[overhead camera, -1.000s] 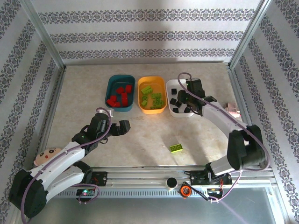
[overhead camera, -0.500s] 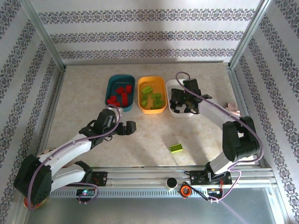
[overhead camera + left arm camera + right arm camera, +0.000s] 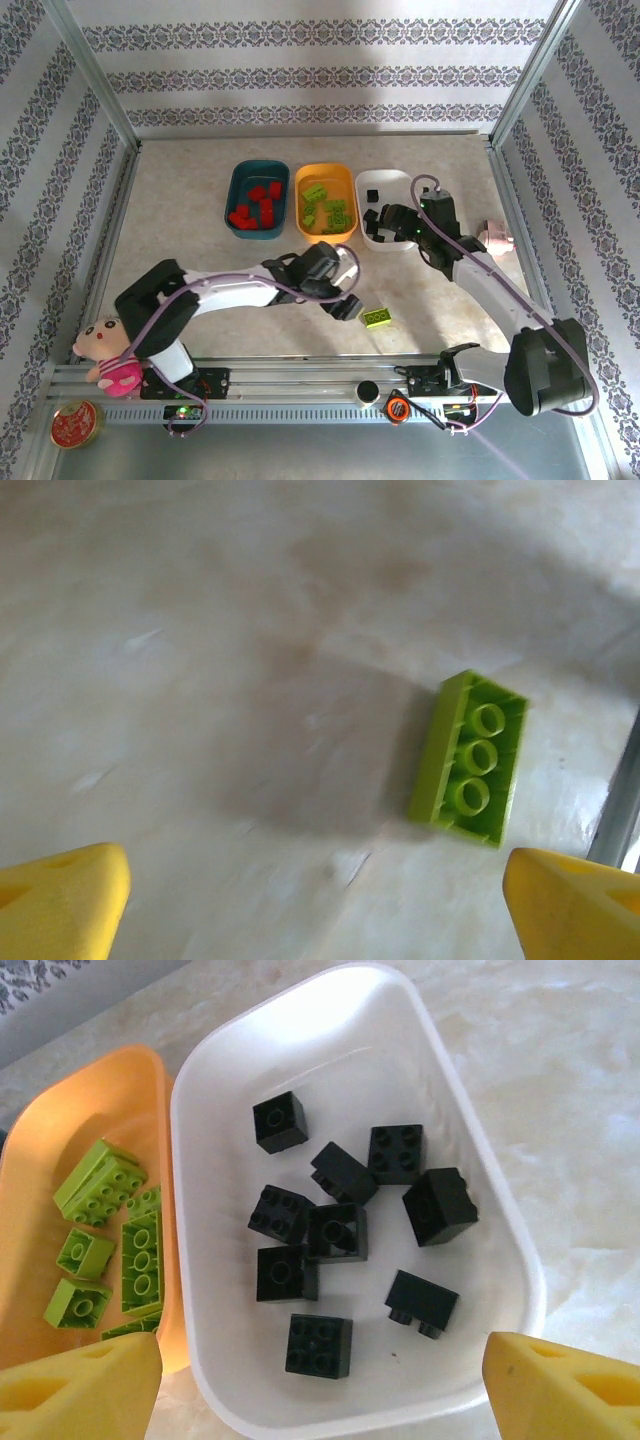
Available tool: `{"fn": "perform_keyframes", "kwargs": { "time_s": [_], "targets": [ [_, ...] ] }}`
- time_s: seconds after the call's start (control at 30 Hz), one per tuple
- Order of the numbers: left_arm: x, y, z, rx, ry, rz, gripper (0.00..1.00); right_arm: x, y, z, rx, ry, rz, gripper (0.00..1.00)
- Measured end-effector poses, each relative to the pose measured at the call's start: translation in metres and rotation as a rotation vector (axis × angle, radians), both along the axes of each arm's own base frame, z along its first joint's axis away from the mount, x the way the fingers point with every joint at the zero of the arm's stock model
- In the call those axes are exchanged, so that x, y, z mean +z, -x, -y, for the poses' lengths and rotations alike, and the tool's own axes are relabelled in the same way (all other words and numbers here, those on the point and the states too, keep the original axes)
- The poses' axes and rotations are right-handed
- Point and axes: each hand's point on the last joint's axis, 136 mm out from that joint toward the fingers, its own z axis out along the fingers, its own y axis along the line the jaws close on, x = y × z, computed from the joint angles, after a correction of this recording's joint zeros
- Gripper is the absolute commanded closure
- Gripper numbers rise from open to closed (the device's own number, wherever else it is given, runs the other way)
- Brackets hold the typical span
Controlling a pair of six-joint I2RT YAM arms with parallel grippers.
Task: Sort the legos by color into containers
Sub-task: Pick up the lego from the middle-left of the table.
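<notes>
A lone lime green lego point(image 3: 377, 318) lies hollow side up on the table near the front rail, also in the left wrist view point(image 3: 468, 760). My left gripper point(image 3: 336, 290) hovers just left of it, open, yellow fingertips point(image 3: 60, 900) wide apart and nothing between them point(image 3: 320, 905). My right gripper point(image 3: 386, 223) hangs open over the near end of the white container point(image 3: 195, 1290), which holds several black legos point(image 3: 335, 1232). The orange-yellow container point(image 3: 326, 232) holds green legos point(image 3: 140, 1260). The dark teal container point(image 3: 237, 190) holds red legos point(image 3: 258, 206).
A pink-dressed doll point(image 3: 105, 350) sits at the front left by the left arm's base. A round red tin point(image 3: 75, 423) lies below it. A small pink object point(image 3: 494, 236) rests by the right wall. A metal rail point(image 3: 300, 375) runs along the near edge.
My left arm has swung right across the table to beside the green lego, uncovering the doll. My right gripper has opened over the white container and drawn back toward its near end.
</notes>
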Motion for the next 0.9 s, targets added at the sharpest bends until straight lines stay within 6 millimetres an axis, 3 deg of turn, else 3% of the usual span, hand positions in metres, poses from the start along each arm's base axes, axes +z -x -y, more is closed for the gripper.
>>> {"fn": "perform_keyframes", "kwargs": {
  "time_s": [0.17,0.37,0.5,0.57,0.77,0.9],
  "targets": [
    [-0.009,0.008,0.024,-0.111,-0.012,0.039,0.09,0.011,0.005,0.008,-0.017,-0.027,0.034,0.16],
    [-0.014,0.030,0.055,-0.246,-0.027,0.099,0.17,0.010,0.009,0.011,-0.022,-0.052,0.031,0.16],
    [-0.019,0.047,0.064,-0.310,-0.037,0.113,0.18,0.009,0.010,0.013,-0.024,-0.062,0.028,0.15],
    [-0.023,0.053,0.068,-0.333,-0.054,0.122,0.23,0.011,0.010,0.014,-0.025,-0.067,0.031,0.15],
    [-0.046,0.045,0.071,-0.335,-0.132,0.169,0.30,0.016,0.011,0.014,-0.020,-0.078,0.045,0.15],
    [-0.049,0.039,0.070,-0.334,-0.154,0.203,0.43,0.019,0.012,0.014,-0.018,-0.081,0.057,0.15]
  ]
}}
